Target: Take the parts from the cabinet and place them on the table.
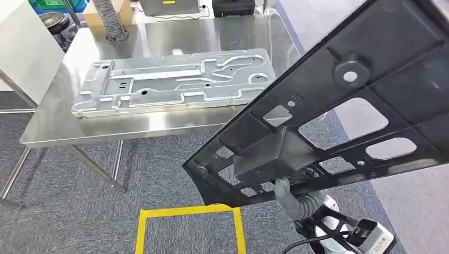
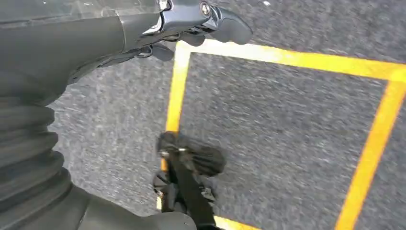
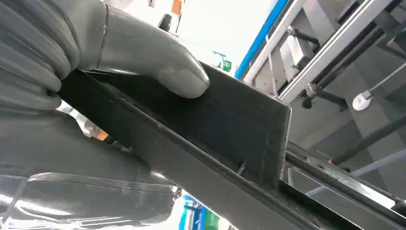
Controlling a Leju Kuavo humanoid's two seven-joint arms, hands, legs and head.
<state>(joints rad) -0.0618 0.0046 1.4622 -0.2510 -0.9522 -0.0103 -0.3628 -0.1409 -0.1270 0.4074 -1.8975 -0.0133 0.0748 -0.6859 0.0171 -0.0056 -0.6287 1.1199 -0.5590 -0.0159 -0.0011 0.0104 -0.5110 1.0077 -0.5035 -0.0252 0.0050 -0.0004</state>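
A large black plastic panel (image 1: 349, 100) with several cut-outs hangs tilted in the air in front of me, right of the table. My right hand (image 1: 296, 198) grips its lower edge from beneath; in the right wrist view the grey thumb (image 3: 158, 62) presses on the black panel (image 3: 230, 124). A silver metal part (image 1: 174, 79) lies flat on the steel table (image 1: 132, 127). My left hand (image 2: 191, 24) hangs over the carpet with its fingers open and nothing in them.
Yellow tape (image 1: 188, 212) marks a square on the grey carpet just ahead. A ribbed hose (image 1: 108, 18) and boxes stand at the table's far edge. Metal framing (image 3: 330, 48) shows behind the panel in the right wrist view.
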